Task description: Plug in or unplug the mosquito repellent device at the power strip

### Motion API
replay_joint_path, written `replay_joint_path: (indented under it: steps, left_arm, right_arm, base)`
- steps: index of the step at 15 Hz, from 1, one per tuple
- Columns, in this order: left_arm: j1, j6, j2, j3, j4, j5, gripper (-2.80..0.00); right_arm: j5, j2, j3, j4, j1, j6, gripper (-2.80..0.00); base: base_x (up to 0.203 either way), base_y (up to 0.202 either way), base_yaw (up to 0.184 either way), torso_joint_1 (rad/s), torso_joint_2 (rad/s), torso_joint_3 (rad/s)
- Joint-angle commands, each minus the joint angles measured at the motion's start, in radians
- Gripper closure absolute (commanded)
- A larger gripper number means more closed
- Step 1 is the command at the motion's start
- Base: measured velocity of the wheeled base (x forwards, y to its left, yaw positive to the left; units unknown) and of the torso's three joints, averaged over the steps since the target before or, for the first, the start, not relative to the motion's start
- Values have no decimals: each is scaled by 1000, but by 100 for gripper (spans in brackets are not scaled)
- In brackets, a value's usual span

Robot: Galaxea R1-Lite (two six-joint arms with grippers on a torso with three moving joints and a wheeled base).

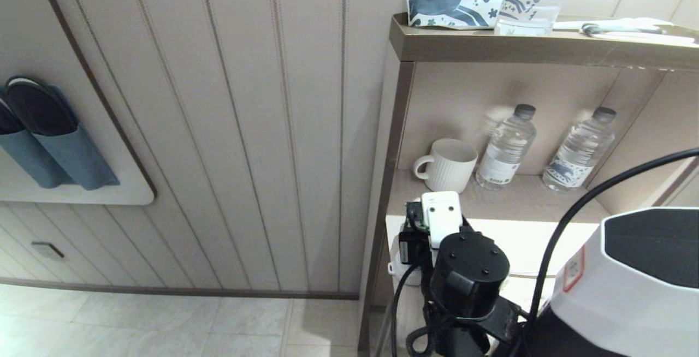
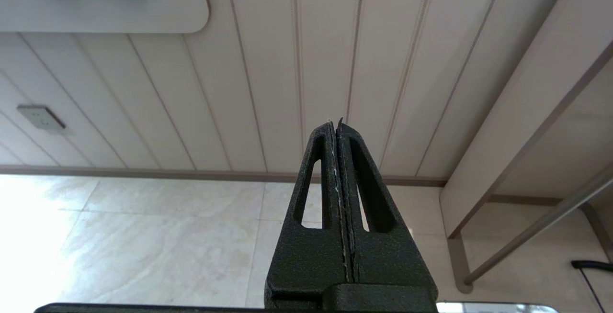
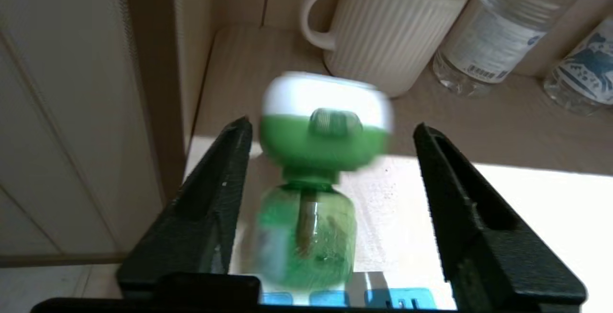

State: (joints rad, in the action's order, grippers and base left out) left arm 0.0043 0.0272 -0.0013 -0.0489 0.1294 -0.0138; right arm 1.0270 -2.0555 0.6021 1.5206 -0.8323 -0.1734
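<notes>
1. mosquito repellent device (image 3: 325, 179): white-and-green rounded head over a translucent green bottle; stands upright at the near left corner of the lower shelf (image 3: 479, 136), directly over light-blue socket faces; outline blurred; whether its pins sit in a socket cannot be told
2. power strip (image 3: 335, 298): only a strip of light-blue sockets shows at the base of the device, at the edge of the right wrist view
3. right gripper (image 3: 333, 133): fingers spread wide either side of the device, a clear gap on both sides, touching nothing and holding nothing; in the head view the arm reaches to the shelf's left front corner
4. mug (image 1: 449, 164): white, ribbed, handle to the left, behind the device
5. two clear water bottles (image 1: 505, 148) (image 1: 580, 149): upright, right of the mug, against the back of the shelf
6. left gripper (image 2: 336, 126): fingers pressed together, empty, over the tiled floor (image 2: 143, 236), facing the panelled wall (image 2: 287, 64)
7. slippers (image 1: 54, 133): in blue pockets on the wall, well to the left
</notes>
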Motion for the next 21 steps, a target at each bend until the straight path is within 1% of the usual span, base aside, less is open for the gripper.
replay_joint_path:
  steps: [1, 6, 9, 13, 14, 16, 18, 19, 21]
  left_arm:
    - [0, 0, 1, 0, 1, 0, 0]
    - [2, 0, 1, 0, 1, 0, 0]
    - [2, 0, 1, 0, 1, 0, 0]
    - [2, 0, 1, 0, 1, 0, 0]
    - [2, 0, 1, 0, 1, 0, 0]
    - [0, 0, 1, 0, 1, 0, 0]
    - [0, 0, 1, 0, 1, 0, 0]
    - [1, 0, 1, 0, 1, 0, 0]
    - [2, 0, 1, 0, 1, 0, 0]
  right_arm:
    - [5, 3, -2, 49, -1, -2, -280]
    - [7, 16, -2, 49, -1, -3, -280]
    - [7, 81, -14, 44, -1, -11, -280]
    - [5, 179, -58, 41, 1, -71, -280]
    - [5, 193, -67, 27, 1, -74, -280]
    - [5, 293, -91, -24, 0, -78, -280]
    - [6, 405, -113, -119, 4, -78, -280]
    - [7, 464, -121, -179, 8, -78, 0]
    - [5, 588, -129, -331, 22, -78, 0]
  base:
    - [0, 0, 0, 0, 0, 0]
    - [0, 0, 0, 0, 0, 0]
    - [0, 0, 0, 0, 0, 0]
    - [0, 0, 0, 0, 0, 0]
    - [0, 0, 0, 0, 0, 0]
    - [0, 0, 0, 0, 0, 0]
    - [0, 0, 0, 0, 0, 0]
    - [0, 0, 0, 0, 0, 0]
    - [0, 0, 0, 0, 0, 0]
